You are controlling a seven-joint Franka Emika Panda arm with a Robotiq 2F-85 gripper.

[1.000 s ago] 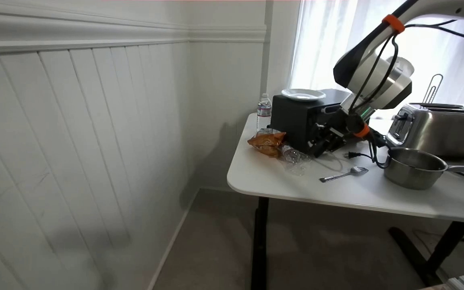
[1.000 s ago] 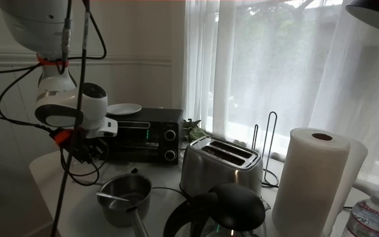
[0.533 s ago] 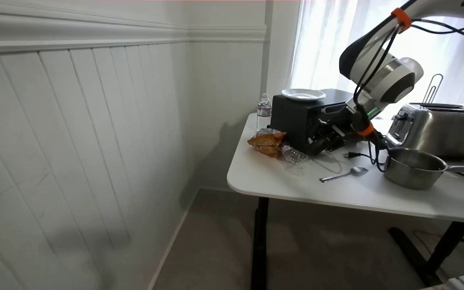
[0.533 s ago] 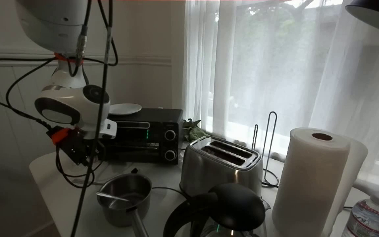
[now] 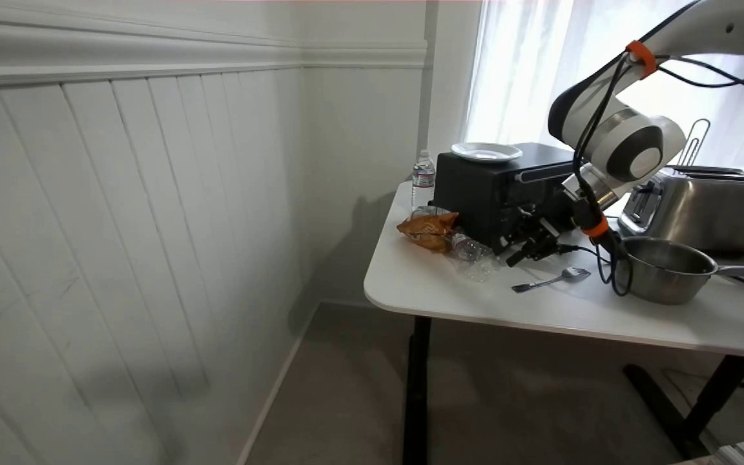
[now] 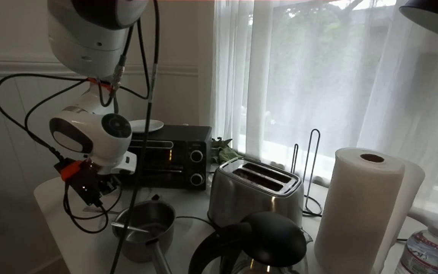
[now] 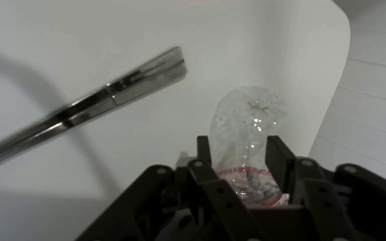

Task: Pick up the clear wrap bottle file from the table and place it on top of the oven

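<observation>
The clear wrap bottle file (image 5: 473, 258), a crumpled see-through bottle with a red-edged label, lies on the white table (image 5: 423, 284) in front of the oven. In the wrist view the bottle (image 7: 243, 134) shows between and beyond my fingertips, its near end hidden by the gripper. My gripper (image 5: 507, 253) is open, low and just beside the bottle; its two fingers (image 7: 238, 144) stand apart in the wrist view. The black oven (image 5: 472, 187) stands at the back of the table, and its top also shows in an exterior view (image 6: 188, 132). The bottle is hidden there.
An orange-brown snack bag (image 5: 429, 229) touches the bottle area, and an upright water bottle (image 5: 423, 181) stands behind. A white plate (image 5: 486, 152) lies on the oven. A fork (image 5: 551, 279), a pot (image 5: 662, 278), a toaster (image 5: 708, 206) and a paper towel roll (image 6: 359, 213) are also there.
My gripper has moved slightly down and away from the oven's front, and the arm has shifted with it. The bottle has not moved. The light reflected in the oven glass has turned from green to orange.
</observation>
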